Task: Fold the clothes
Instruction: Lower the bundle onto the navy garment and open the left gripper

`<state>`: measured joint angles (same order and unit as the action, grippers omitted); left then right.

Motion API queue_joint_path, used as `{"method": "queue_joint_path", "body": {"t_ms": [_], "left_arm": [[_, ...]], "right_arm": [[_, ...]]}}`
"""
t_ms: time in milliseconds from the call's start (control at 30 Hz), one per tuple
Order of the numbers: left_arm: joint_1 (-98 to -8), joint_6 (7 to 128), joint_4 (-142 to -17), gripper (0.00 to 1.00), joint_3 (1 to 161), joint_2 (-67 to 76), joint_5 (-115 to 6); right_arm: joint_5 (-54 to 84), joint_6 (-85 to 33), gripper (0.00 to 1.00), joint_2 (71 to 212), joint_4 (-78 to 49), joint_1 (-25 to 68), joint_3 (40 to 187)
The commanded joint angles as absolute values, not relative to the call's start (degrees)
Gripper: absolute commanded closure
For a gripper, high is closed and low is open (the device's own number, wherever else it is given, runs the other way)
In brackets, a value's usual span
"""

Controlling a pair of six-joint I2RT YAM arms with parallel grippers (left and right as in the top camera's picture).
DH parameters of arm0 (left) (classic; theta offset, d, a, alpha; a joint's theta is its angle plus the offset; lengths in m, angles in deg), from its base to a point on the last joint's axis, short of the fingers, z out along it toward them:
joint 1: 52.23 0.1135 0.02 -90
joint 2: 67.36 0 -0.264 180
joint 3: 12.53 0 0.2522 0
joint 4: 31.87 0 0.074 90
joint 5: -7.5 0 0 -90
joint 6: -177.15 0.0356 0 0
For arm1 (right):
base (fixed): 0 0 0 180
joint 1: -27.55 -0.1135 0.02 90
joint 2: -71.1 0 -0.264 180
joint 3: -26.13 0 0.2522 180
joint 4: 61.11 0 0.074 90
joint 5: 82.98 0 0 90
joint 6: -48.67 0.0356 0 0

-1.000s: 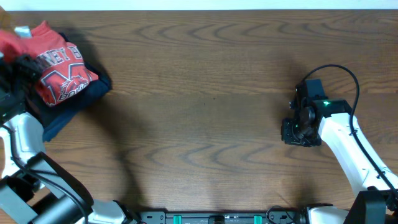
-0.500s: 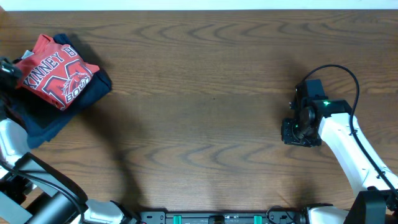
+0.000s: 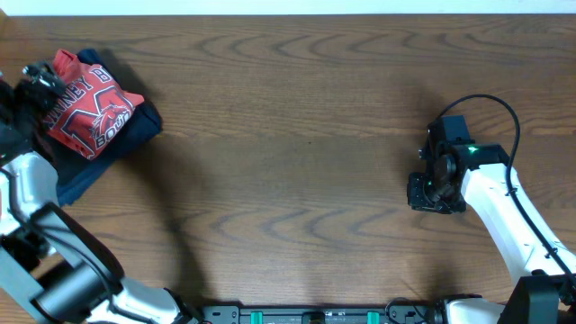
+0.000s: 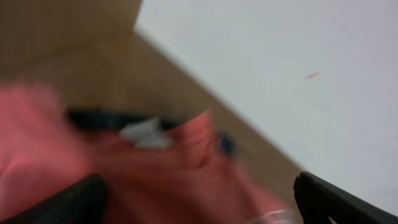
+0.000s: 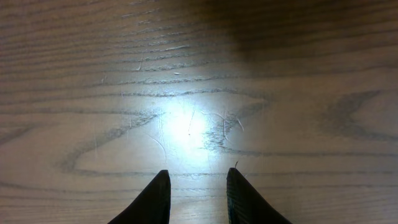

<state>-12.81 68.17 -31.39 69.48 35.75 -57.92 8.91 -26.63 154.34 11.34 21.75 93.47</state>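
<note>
The red T-shirt lies folded at the far left of the tabletop, print side up, with white lettering and a logo showing. It rests on top of a navy garment, which sticks out beyond it toward the near edge and to the right.

The left end effector is at the shirt's far-left edge. Its wrist view is badly blurred, but the two dark fingers stand wide apart at either side of the picture, with red cloth lying between them. They are spread open and not clamped on the cloth.

Well apart, on the right side of the tabletop, the right end effector points down at bare wood. Its fingers are only a narrow gap apart, with nothing between them.
</note>
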Motion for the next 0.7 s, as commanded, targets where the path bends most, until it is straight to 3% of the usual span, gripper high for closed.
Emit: {"method": "queue_joint_path", "body": {"t_ms": [0, 233, 533, 667], "left_arm": [[-10.95, 69.52, -33.88, 0.02, 70.46, 41.33, -59.21], [-9.49, 70.88, -36.97, 0.02, 70.48, 45.48, -55.49], [-10.56, 71.03, -33.05, 0.02, 71.29, 33.28, -52.02], [-13.99, 71.08, -34.87, 0.02, 71.29, 26.79, -51.99]], "right_arm": [[8.56, -25.91, 0.71, 153.45, 11.39, 22.3, 94.21], [8.54, -25.93, 0.71, 153.45, 11.52, 22.3, 94.21], [8.54, -25.93, 0.7, 153.45, 11.04, 22.3, 94.21], [8.61, -25.91, 0.58, 153.45, 9.84, 22.3, 94.19]]}}
